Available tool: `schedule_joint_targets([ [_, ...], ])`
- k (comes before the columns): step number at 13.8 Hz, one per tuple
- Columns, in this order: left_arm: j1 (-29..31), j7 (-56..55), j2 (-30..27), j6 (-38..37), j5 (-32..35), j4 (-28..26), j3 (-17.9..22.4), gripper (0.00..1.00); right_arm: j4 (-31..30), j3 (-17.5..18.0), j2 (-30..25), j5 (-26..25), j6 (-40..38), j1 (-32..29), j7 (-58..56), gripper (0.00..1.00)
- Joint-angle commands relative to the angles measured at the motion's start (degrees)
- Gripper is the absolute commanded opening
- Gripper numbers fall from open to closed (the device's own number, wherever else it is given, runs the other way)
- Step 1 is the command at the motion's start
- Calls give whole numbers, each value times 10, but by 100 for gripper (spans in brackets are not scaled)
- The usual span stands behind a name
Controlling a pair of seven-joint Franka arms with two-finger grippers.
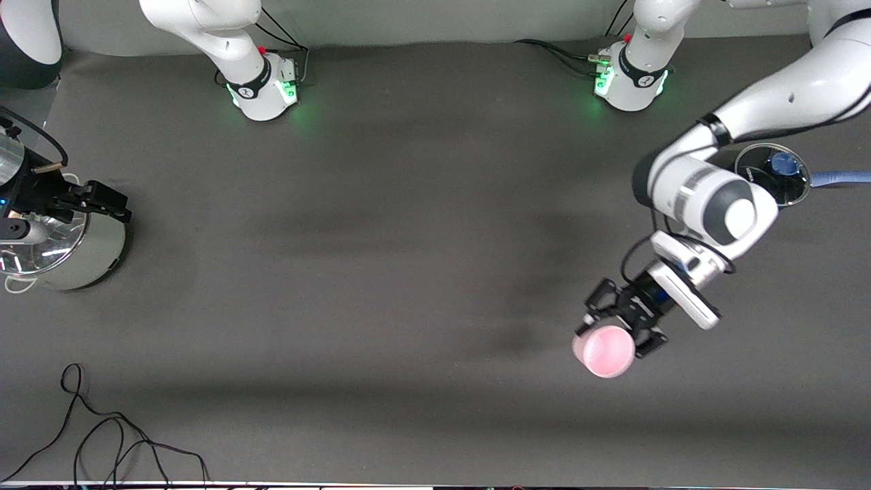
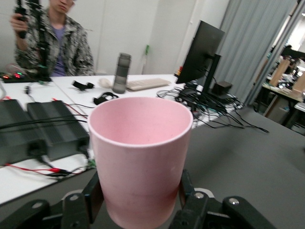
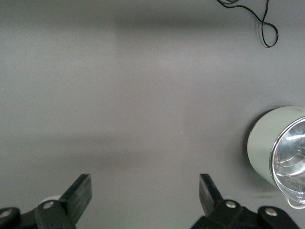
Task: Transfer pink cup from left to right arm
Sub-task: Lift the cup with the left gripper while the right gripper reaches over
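The pale pink cup (image 1: 604, 351) is up in the air over the table toward the left arm's end, its mouth turned toward the front camera. My left gripper (image 1: 618, 330) is shut on its lower wall, one black finger on each side. In the left wrist view the pink cup (image 2: 140, 152) fills the middle, clamped by my left gripper (image 2: 141, 198). My right gripper (image 1: 102, 201) hangs at the right arm's end of the table, over the rim of a pale green-white pot. In its own view my right gripper (image 3: 143, 191) stands open over bare table.
A pale green-white pot (image 1: 85, 255) (image 3: 267, 145) stands at the right arm's end. A glass lid with a blue knob (image 1: 782, 170) lies under the left arm, a blue handle (image 1: 840, 178) beside it. A loose black cable (image 1: 116, 435) (image 3: 266, 26) lies near the front edge.
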Motion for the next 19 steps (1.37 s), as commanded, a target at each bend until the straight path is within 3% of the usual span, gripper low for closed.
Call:
schedule_joint_targets([
  [1,-67,44,-14,99,-31,-5,-25,54,10,-3,2,1,-9,-1,-12,100],
  [6,-166,5,-30,162,-32,36,-27,54,10,-16,3,3,-25,0,-11,100],
  [10,-232,-62,-69,170,-27,81,-21,54,26,-15,7,104,-20,4,-2,100],
  [13,-261,-70,-85,176,-29,95,-21,51,56,-2,17,160,-19,15,70,100],
  [15,-288,-105,-110,176,-29,98,-19,50,89,6,37,161,-19,58,138,100],
  [19,-283,-137,-127,176,-27,93,-13,49,169,6,95,159,-18,144,287,100],
])
